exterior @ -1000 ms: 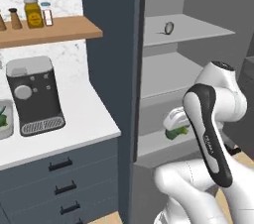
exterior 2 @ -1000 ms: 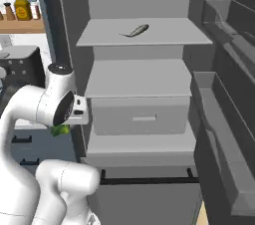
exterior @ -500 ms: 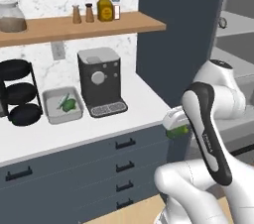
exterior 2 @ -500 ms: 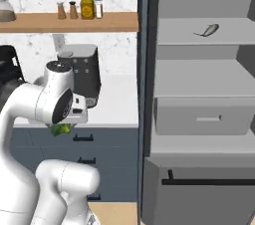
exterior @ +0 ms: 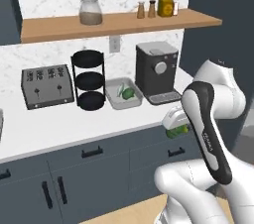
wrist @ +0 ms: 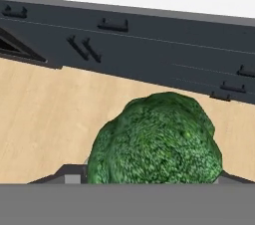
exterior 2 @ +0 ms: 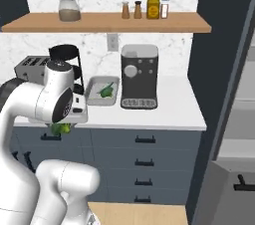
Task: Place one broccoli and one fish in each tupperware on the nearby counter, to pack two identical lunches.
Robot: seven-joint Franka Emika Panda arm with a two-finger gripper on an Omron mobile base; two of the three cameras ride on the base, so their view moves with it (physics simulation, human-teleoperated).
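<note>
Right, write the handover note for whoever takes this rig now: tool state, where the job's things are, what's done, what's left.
Tool: shut on a broccoli, held low in front of the dark drawer fronts, off the counter edge.
Tupperware: one on the counter between the black tiered stand and the coffee machine, with a broccoli and a fish already in it.
Done: one broccoli picked up.
Left: set the held broccoli in a tupperware, most likely a second one, then add the fish from the fridge to that one. The other fish is on this counter, in the tupperware.
</note>
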